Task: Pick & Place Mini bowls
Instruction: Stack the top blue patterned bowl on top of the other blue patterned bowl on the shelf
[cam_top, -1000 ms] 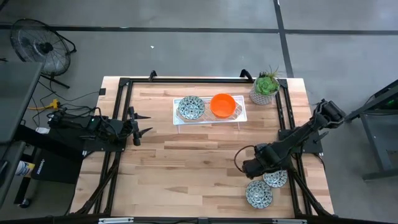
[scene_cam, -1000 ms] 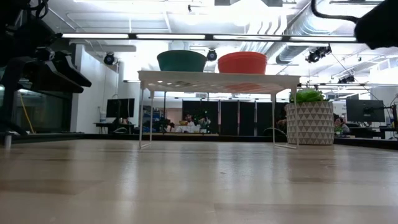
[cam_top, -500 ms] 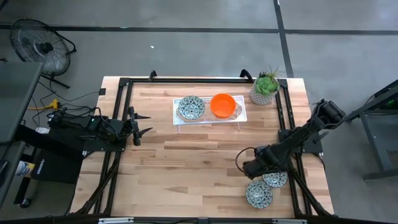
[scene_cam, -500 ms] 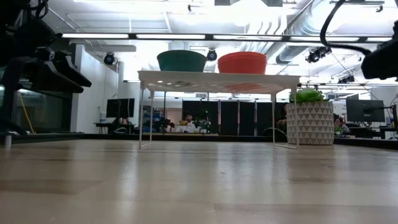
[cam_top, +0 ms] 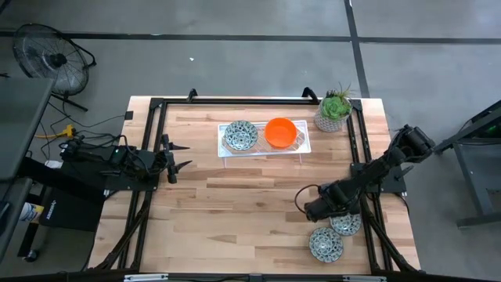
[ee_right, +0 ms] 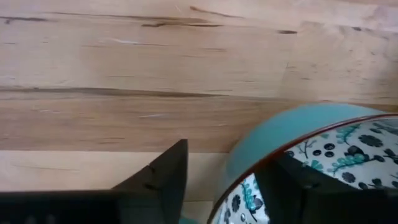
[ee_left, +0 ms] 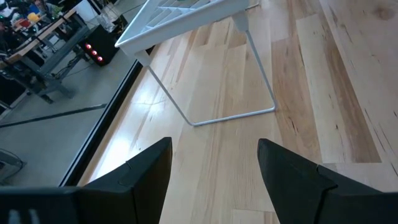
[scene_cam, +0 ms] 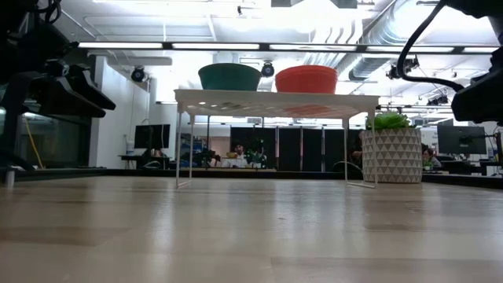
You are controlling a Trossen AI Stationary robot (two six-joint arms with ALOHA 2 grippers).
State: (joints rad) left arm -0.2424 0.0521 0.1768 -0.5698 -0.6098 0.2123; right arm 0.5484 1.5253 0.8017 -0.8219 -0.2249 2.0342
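**Operator:** Report status, left side of the table (cam_top: 235,204) first.

**Technician:** The left hand (cam_top: 182,154) is parked at the left edge, fingers spread, gripping nothing. Its wrist view shows the white wire rack (ee_left: 186,18) ahead of it. No fault is expected there unless that arm is commanded while the right one works.

**Operator:** Centre?

**Technician:** The rack (cam_top: 264,149) carries two bowls side by side: a patterned bowl (cam_top: 240,135) on its left part and an orange bowl (cam_top: 280,132) on its right part. The potted plant (cam_top: 334,112) stands just beside the rack's right end. Likely hazard: a carried bowl, or the arm's elbow, clipping the plant or the orange bowl on approach.

**Operator:** Right side?

**Technician:** Two more patterned bowls sit near the front right corner, one (cam_top: 345,225) partly under the arm, the other (cam_top: 325,244) in front of it. The right hand (cam_top: 315,209) is low over the table at the farther bowl. Its wrist view shows the fingers apart, one outside the teal wall of the bowl (ee_right: 323,162) and one over the inside, straddling the rim; no grip yet.

**Operator:** Failure modes?

**Technician:** In my judgement:
1. A thin rim pinch may let the bowl tilt or slip on lifting.
2. Closing off-centre may push the bowl into its neighbour.
3. The table edge is near; a shoved bowl could go over.
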